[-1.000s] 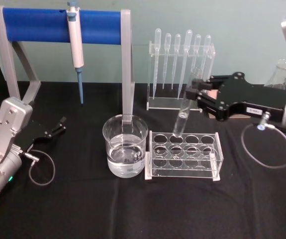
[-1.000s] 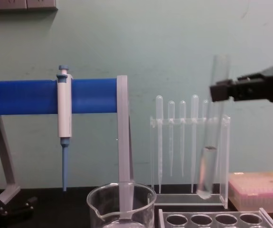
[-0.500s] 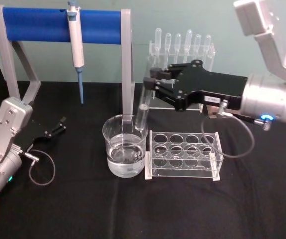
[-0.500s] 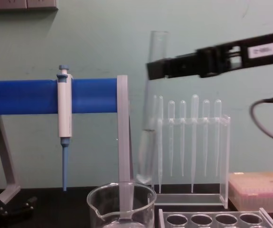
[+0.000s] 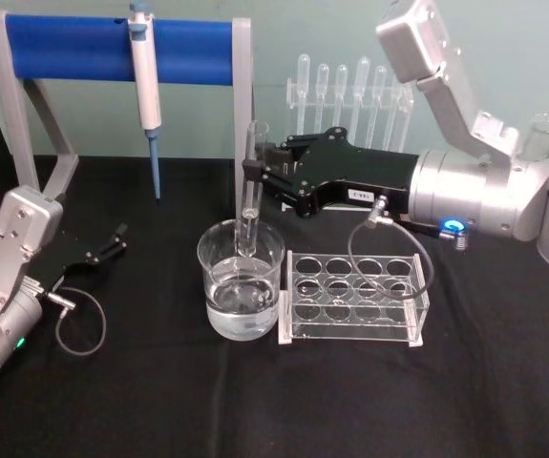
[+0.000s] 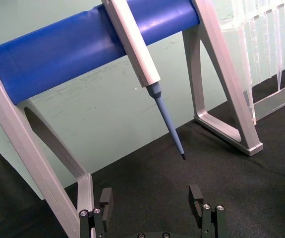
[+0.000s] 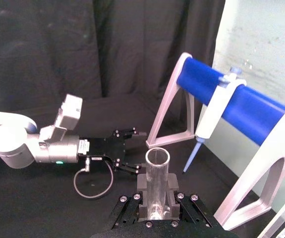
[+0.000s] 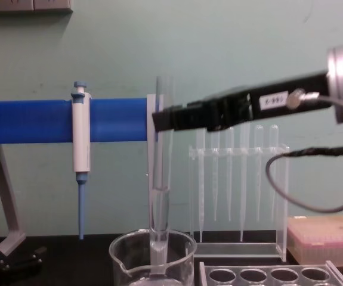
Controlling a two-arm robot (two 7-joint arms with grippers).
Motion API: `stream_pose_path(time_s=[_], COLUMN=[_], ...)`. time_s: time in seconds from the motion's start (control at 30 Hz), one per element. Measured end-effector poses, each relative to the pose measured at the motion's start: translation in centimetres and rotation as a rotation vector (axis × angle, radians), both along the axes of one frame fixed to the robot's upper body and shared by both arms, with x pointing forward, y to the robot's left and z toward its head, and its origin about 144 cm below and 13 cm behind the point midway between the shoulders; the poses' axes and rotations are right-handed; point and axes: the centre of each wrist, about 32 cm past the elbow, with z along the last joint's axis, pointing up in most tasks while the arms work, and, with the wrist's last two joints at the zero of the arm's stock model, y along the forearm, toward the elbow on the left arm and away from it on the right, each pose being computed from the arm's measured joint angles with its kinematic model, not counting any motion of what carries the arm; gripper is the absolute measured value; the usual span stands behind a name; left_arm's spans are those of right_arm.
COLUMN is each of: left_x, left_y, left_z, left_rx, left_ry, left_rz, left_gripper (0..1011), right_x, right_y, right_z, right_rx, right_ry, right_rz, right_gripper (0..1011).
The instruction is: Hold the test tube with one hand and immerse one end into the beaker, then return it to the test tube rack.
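One claw, the right gripper (image 5: 258, 173), pinches the test tube (image 5: 251, 205) tight and upright, its bottom end inside the beaker (image 5: 241, 291) mid-table. The left gripper (image 5: 114, 240) rests, jaws wide apart, by the table's (image 5: 159, 410) left edge.

On table (image 5: 255, 410), beaker (image 5: 209, 279) sits ctr w/ test tube rack (image 5: 354, 333) just R of it. Test tube (image 5: 248, 218) stands upright, lower end inside beaker, upper part in right gripper (image 5: 254, 174), which reaches in from R, above test tube rack. Behind beaker: stand (image 5: 73, 48) w/ micropipette (image 5: 144, 86) hanging off its bar. Pipette rack (image 8: 283, 202) behind test tube rack. Left gripper (image 5: 114, 242) on table far L, well apart from beaker.
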Motion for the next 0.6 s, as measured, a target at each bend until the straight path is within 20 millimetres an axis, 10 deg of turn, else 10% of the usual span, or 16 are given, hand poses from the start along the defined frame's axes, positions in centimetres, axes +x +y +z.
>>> stream_pose_path(time_s=[0.6], left_x=[0.0], left_y=[0.0], left_z=[0.0], left_rx=[0.0], left_ry=[0.0], left_rz=[0.0], left_gripper=[1000], right_x=[1.2], right_y=[0.8], right_z=[-4.2], right_rx=[-0.033], right_ry=[0.075], right_rz=[-0.014], right_gripper=[241])
